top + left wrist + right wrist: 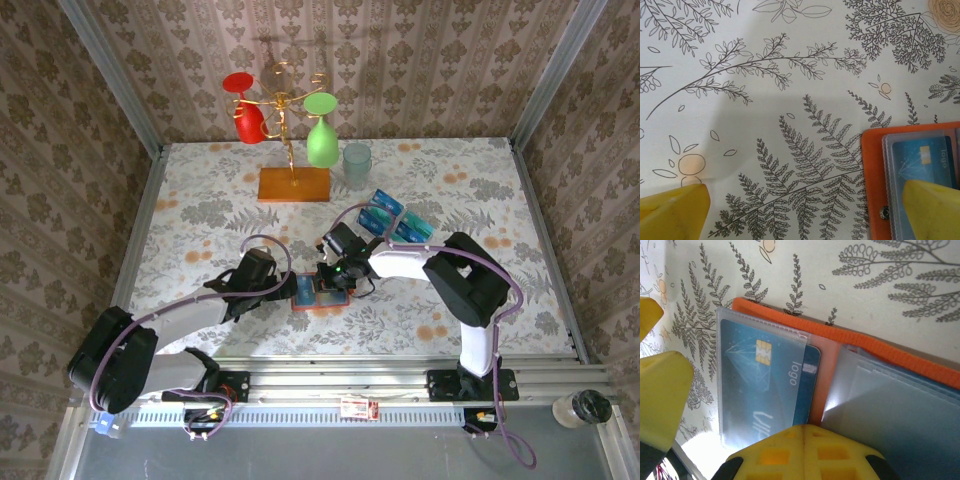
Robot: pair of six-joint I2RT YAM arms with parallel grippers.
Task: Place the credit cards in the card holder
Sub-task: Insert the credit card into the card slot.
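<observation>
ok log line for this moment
card holder: open on table | one card: in clear pocket | other cards: loose on table | left tool: open | right tool: nearly closed

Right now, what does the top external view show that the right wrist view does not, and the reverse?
Top external view: a wooden stand carrying a red glass and a green glass, a clear cup beside it, and loose cards lying farther back on the table.

Right wrist view: close detail of a blue card inside a clear pocket, with its chip and the word "logo", and a second clear pocket next to it.

Both: the orange holder lying open on the leaf-patterned table, with a blue card in it.
</observation>
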